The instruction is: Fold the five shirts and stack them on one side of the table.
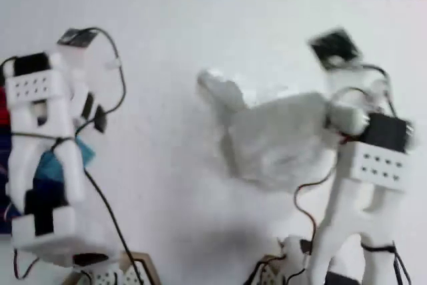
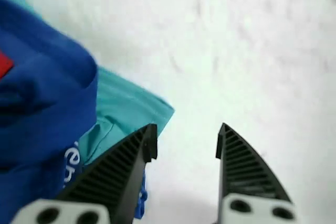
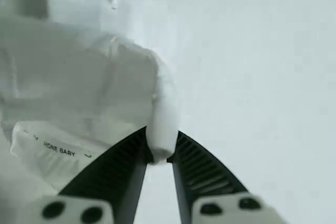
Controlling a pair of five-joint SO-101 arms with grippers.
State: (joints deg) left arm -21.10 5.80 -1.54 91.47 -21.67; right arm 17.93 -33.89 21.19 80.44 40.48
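Right end effector (image 3: 160, 142) clamped on an edge of the white shirt (image 3: 79, 77)

The shirt's bulk lies beyond it toward the middle of the counter (image 1: 167, 45), long axis running toward the other arm; its sewn label (image 3: 52, 156) bears small print. The left end effector (image 2: 186, 140), fingers apart, hovers farther off, just beside the blue shirt (image 2: 37, 93) and teal shirt (image 2: 126, 108).

One shirt (image 1: 280, 141) lies on the table (image 1: 167, 65) right of centre, the other shirts (image 1: 50, 165) piled at its left edge.
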